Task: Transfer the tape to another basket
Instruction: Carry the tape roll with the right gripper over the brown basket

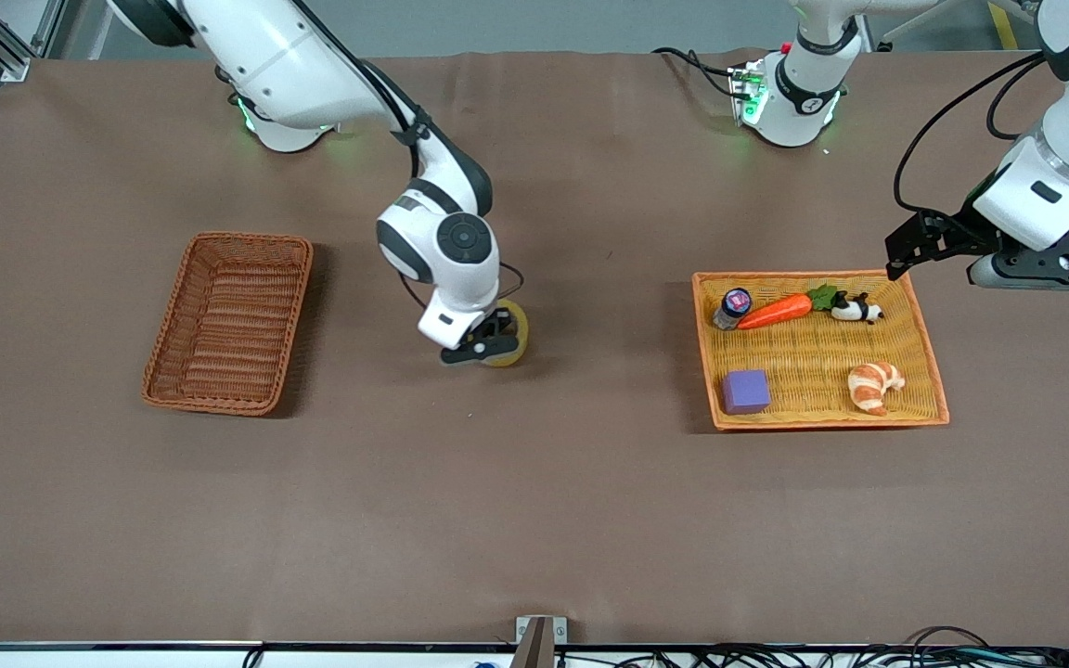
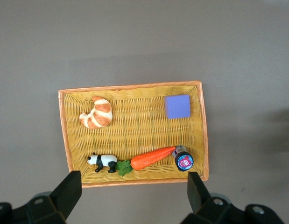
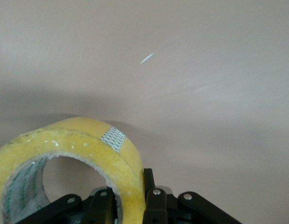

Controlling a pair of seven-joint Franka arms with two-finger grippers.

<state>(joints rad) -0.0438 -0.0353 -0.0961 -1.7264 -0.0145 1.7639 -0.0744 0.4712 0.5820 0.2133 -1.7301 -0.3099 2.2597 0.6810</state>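
Observation:
My right gripper [image 1: 488, 351] is shut on the wall of the yellowish tape roll [image 1: 508, 334], low over the middle of the brown table. In the right wrist view the tape [image 3: 74, 161] stands on edge with one finger inside the ring and one outside. The dark reddish-brown wicker basket [image 1: 228, 320] lies empty toward the right arm's end of the table. My left gripper [image 1: 906, 249] is open and empty, up over the edge of the yellow basket [image 1: 926, 357] that is farther from the front camera; it waits there.
The yellow basket with orange rim [image 2: 135, 137] holds a carrot [image 2: 151, 157], a panda figure [image 2: 102, 162], a croissant [image 2: 96, 113], a purple cube [image 2: 177, 106] and a small bottle [image 2: 184, 161].

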